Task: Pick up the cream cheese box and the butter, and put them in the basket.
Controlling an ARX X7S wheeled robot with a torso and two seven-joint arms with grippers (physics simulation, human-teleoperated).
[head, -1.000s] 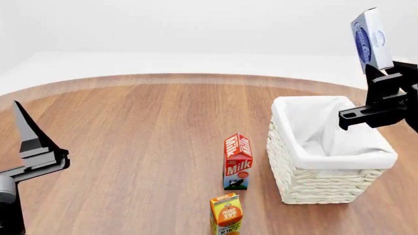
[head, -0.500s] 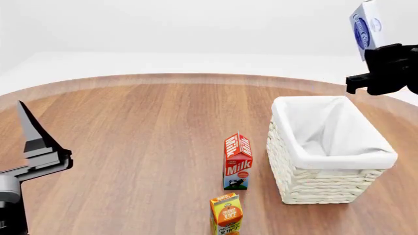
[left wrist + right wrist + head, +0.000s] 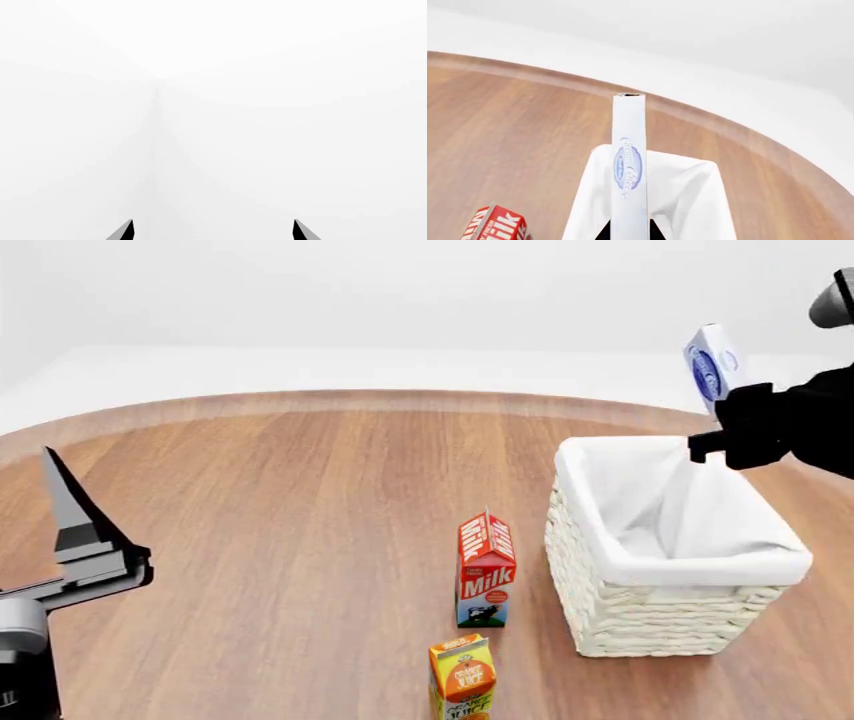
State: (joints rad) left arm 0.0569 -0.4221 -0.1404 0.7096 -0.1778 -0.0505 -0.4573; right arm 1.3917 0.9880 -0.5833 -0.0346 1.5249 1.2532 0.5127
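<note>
One round wooden desk point(image 3: 307, 500) with a paler rim fills the head view, set in a plain white room with a bare white floor and wall behind it. On it stand one basket point(image 3: 667, 625), one milk carton point(image 3: 486, 570) and one juice carton point(image 3: 462, 677); the milk stands just left of the basket, the juice nearer the robot, cut off by the frame's lower edge. One box point(image 3: 709, 367) is in the air, above the basket's far right corner, clenched on edge in the right tool point(image 3: 747, 425). In the right wrist view the box point(image 3: 628, 170) shows edge-on, with the white liner point(image 3: 694, 200) below it and the milk's top point(image 3: 497, 225) to one side. No butter shows in any view. The left tool point(image 3: 80, 530) hovers above the desk's near left edge; two dark fingertips point(image 3: 123, 231) stand well apart with nothing between them, so it is released.
</note>
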